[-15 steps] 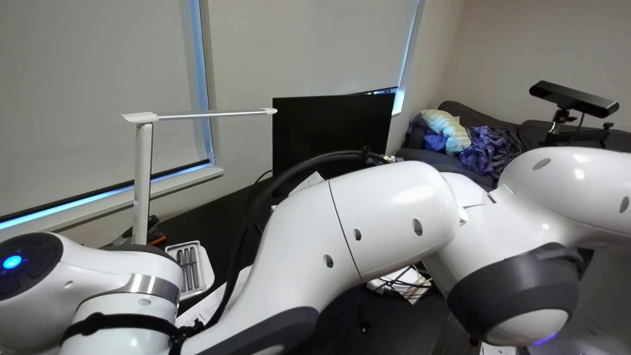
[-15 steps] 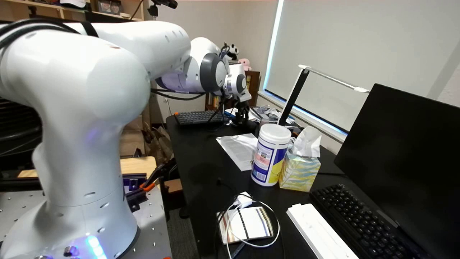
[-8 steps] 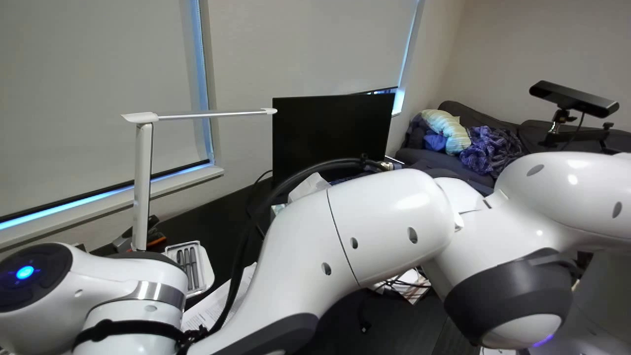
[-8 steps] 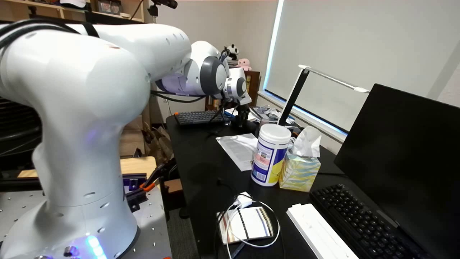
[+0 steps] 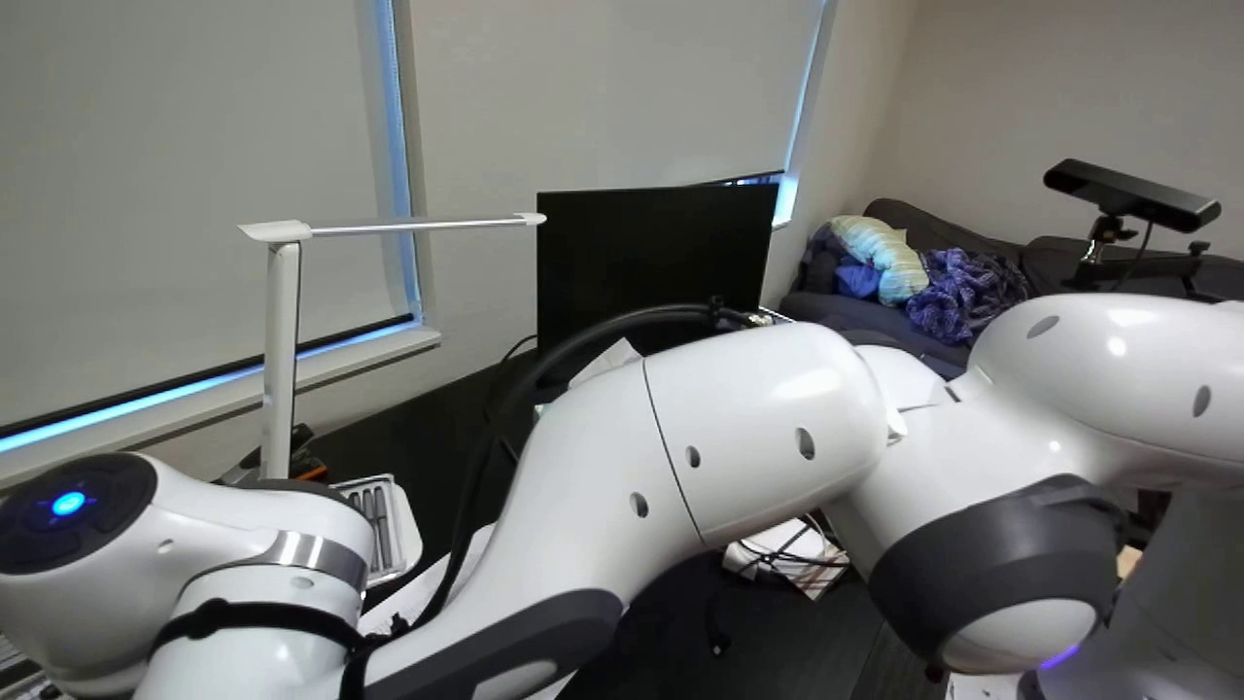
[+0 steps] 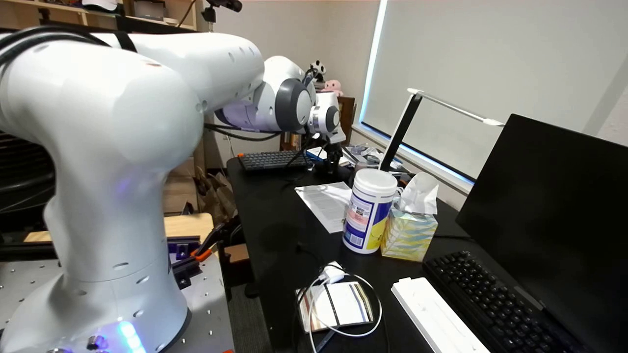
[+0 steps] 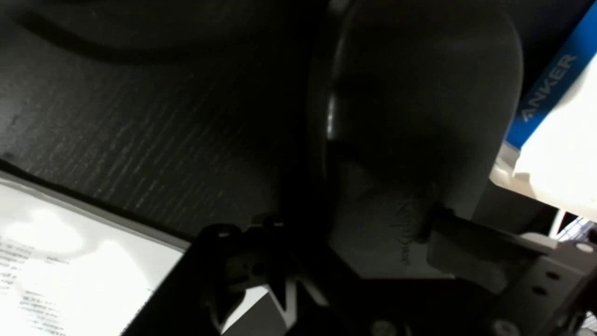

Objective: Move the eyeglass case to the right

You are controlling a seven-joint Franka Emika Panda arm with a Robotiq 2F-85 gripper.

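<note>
The black case [image 7: 415,116] is right at your gripper [image 7: 357,219], with its near end between the fingers [image 7: 466,247] and the rest sticking out ahead of them. The fingers stand apart, one on each side of that end. It is too dark for you to tell if they squeeze the case or just sit around it. Small letters show on the case close to the fingers, too dim to read. In the wrist view, the dark desk [image 7: 186,140] shows ahead of the fingers and to their left. A white page [image 7: 70,275] with print lies to the left of the fingers. On their right, past the case, you see a blue strip [image 7: 548,86] with the word ANKER. In an exterior view, a keyboard [image 6: 272,160] lies near the fingers, on their left. A lamp [image 6: 401,130] stands to the right of them. Closer to that camera than the fingers, and well apart from them, a tub [image 6: 370,211] stands upright, with a tissue box [image 6: 409,233] just beside it. A big black screen [image 6: 549,220] is far to the right of the fingers.
</note>
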